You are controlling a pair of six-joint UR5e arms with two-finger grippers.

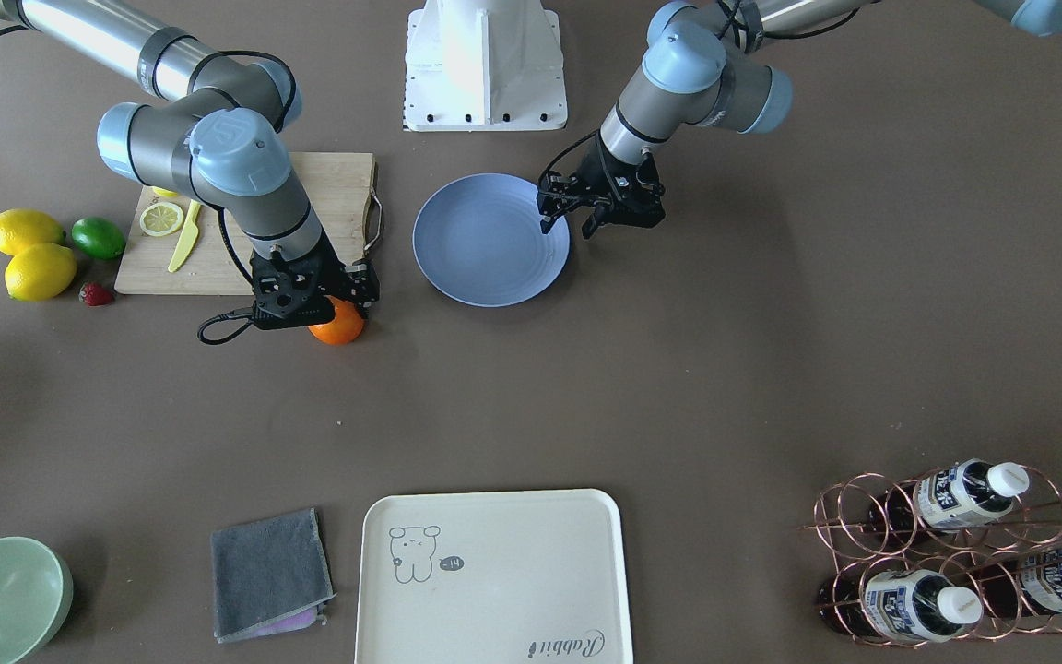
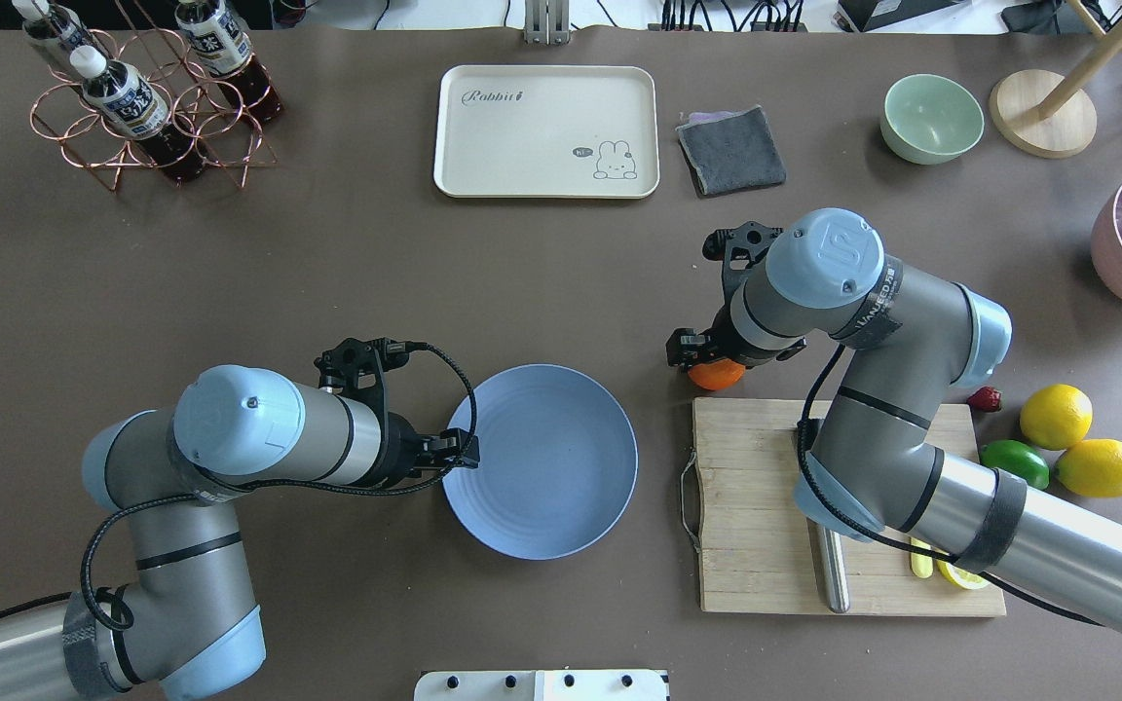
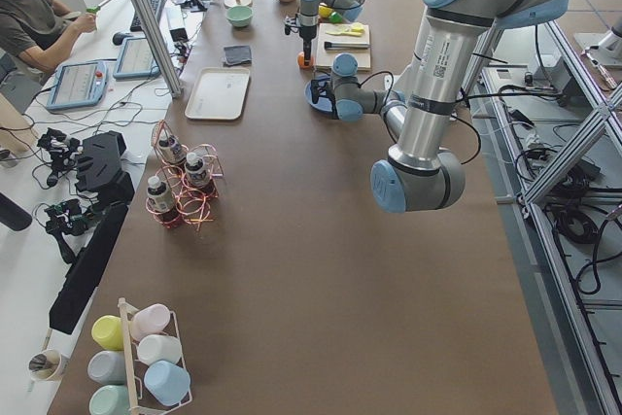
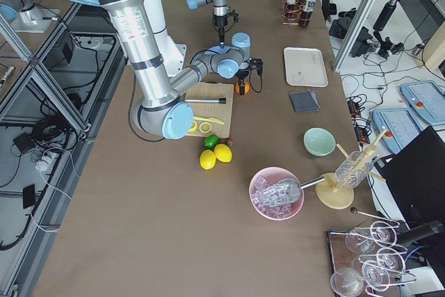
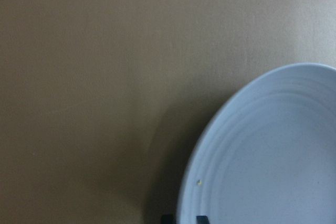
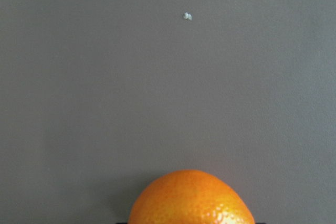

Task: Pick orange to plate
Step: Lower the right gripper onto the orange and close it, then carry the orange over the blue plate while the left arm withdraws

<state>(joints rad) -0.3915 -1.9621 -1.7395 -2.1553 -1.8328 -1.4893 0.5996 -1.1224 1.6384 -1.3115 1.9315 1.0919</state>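
The orange [image 1: 339, 327] [image 2: 717, 376] sits low at the table, just off the far corner of the wooden cutting board [image 2: 766, 506]. My right gripper [image 1: 336, 312] [image 2: 715, 364] is directly over it and closing on it; the right wrist view shows the orange [image 6: 191, 200] filling the bottom centre. To the robot's left of it, the light-blue plate [image 1: 485, 244] [image 2: 551, 467] lies flat on the table. At the plate's left rim my left gripper [image 1: 566, 226] [image 2: 464, 450] is open at the edge, and the left wrist view shows the plate [image 5: 273, 161] with both fingertips straddling it.
On the board lie a lemon slice [image 1: 162, 219] and a yellow knife [image 1: 184, 237]. Two lemons [image 2: 1077, 438], a lime [image 2: 1014, 462] and a strawberry [image 2: 986, 398] lie beside it. Along the far side are the cream tray [image 2: 546, 131], grey cloth [image 2: 731, 148], green bowl [image 2: 931, 117] and bottle rack [image 2: 147, 102].
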